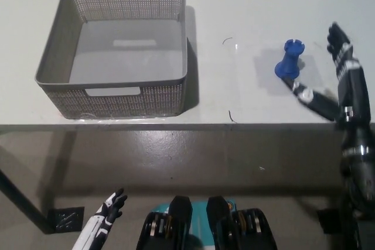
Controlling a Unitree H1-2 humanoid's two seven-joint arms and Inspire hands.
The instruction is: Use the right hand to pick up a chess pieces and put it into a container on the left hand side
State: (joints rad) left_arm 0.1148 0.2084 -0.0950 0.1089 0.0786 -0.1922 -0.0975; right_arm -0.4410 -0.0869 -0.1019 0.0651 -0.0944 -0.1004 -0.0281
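Note:
A blue rook chess piece (289, 61) stands upright on the white table (246, 4), right of centre. My black right hand (334, 83) is raised over the table's right part, open, with fingers spread. One finger reaches toward the rook's base from the lower right; the others point up to the rook's right. Nothing is held. A grey mesh basket (114, 92) with handle slots sits on the left of the table and is empty. My white left hand (104, 219) rests low at the bottom left, below the table edge, open.
The table's front edge (187, 126) runs across the middle of the view, with dark floor below it. A few thin dark marks lie on the table between the basket and the rook.

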